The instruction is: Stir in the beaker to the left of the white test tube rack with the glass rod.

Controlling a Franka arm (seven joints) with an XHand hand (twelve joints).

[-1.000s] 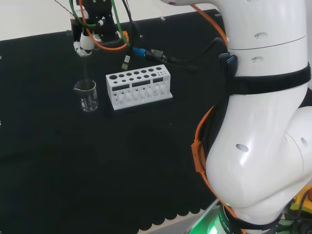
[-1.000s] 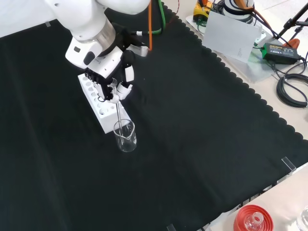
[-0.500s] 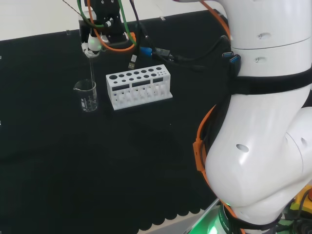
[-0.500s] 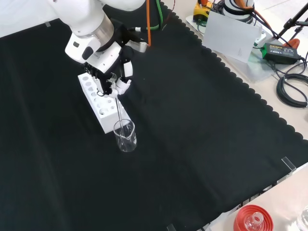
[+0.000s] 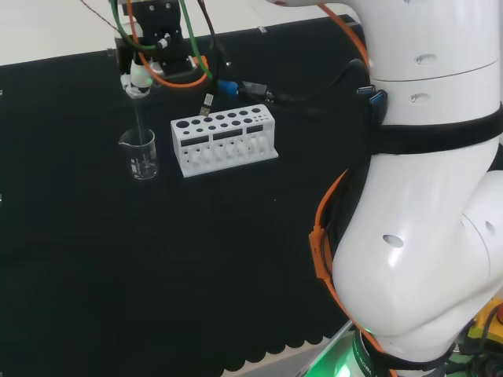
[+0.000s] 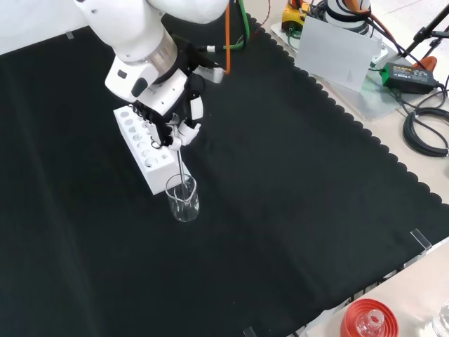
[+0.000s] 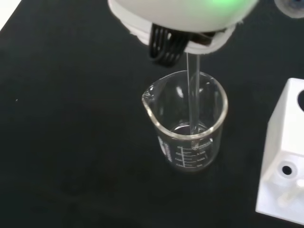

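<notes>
The black and white robot hand (image 6: 175, 123) hung above the clear glass beaker (image 6: 182, 199), its fingers curled and pinching the top of the thin clear glass rod (image 6: 181, 163). In the front view the rod ran down from the fingers into the beaker's mouth at a slight tilt. In the wrist view the rod's lower end stood inside the beaker (image 7: 187, 126), near the middle of its bottom; whether it touched the glass could not be told.

In the head view the hand (image 5: 140, 72) was above and behind the beaker (image 5: 140, 154), which stood just left of the white plastic test tube rack (image 5: 225, 140), a narrow strip of cloth between them. In the front view the rack (image 6: 144, 151) lay behind and to the left of the beaker, its near corner just beside the beaker's rim.

The black cloth (image 6: 295, 210) was bare in front of the beaker and to its right in the front view, with wide room out to the scalloped edge. A red ribbed lid with a clear glass bottle in it sat off the cloth at the lower right corner of that view, well apart from the work.
</notes>
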